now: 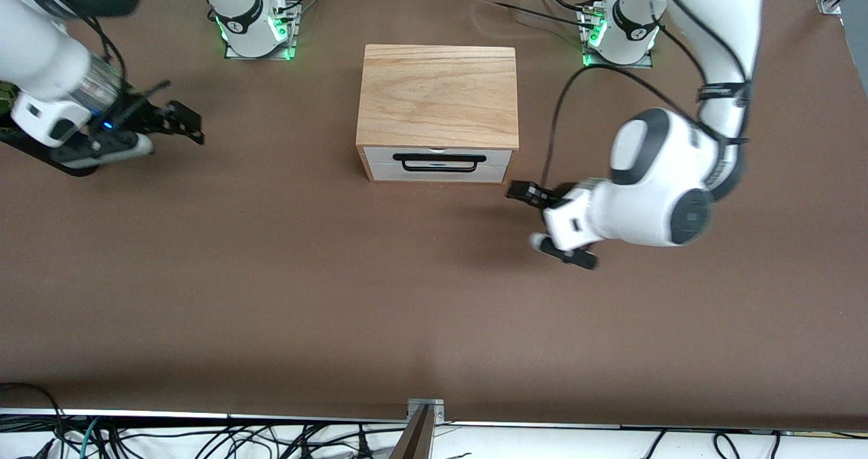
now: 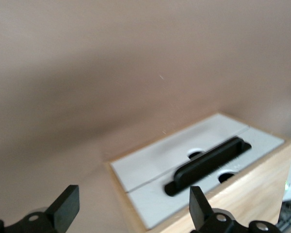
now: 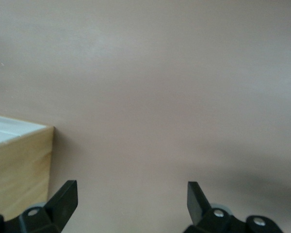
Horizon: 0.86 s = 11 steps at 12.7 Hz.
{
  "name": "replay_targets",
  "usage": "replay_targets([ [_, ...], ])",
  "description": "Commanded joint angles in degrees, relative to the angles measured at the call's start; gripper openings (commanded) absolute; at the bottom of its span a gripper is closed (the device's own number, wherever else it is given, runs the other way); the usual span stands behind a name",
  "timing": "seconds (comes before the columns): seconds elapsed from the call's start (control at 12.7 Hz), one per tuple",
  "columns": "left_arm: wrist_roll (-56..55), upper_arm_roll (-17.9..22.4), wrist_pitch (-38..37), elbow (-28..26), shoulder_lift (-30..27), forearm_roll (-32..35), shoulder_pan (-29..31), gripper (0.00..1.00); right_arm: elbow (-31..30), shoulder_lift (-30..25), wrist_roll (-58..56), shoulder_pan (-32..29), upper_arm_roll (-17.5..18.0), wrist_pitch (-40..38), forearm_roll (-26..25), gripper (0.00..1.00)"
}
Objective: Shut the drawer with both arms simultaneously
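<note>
The light oak box (image 1: 437,96) stands mid-table. The drawer's white front panel (image 1: 437,163) with its black bar handle (image 1: 439,163) faces the front camera and looks about flush with the box. My left gripper (image 1: 521,192) is open and empty, well above the table just off the box's front corner at the left arm's end. In the left wrist view (image 2: 132,209) the panel (image 2: 155,165) and handle (image 2: 208,165) lie just ahead of it. My right gripper (image 1: 190,124) is open and empty, well clear of the box toward the right arm's end. The right wrist view (image 3: 131,201) shows only a box corner (image 3: 19,170).
Brown mat (image 1: 339,296) covers the table. The arm bases (image 1: 254,22) (image 1: 620,32) stand along the edge farthest from the front camera. Cables (image 1: 203,438) hang off the edge nearest that camera.
</note>
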Motion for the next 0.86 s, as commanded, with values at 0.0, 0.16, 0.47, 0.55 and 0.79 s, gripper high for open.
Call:
replay_targets([
  [0.0,0.6,-0.6,-1.1,1.2,-0.3,7.3,4.5,1.00,13.9,3.0,0.6,-12.7,11.2,-10.5,-3.3,1.00],
  [0.16,0.7,-0.7,-1.0,1.5,-1.9,16.1,6.7,1.00,15.5,4.0,-0.1,-16.1,13.0,-10.0,-4.2,1.00],
  [0.47,0.3,-0.6,-1.7,1.8,-6.8,25.2,10.3,1.00,15.6,5.2,0.9,-16.9,13.1,-9.9,-2.8,1.00],
  [0.55,0.2,-0.6,-1.7,1.5,-9.3,25.3,12.0,1.00,15.6,5.2,0.9,-16.9,13.1,-10.2,-2.7,1.00],
  [0.79,-0.2,1.1,-1.9,-2.7,-18.7,26.5,13.8,1.00,15.5,5.3,1.2,-16.8,13.1,-10.4,-3.0,1.00],
])
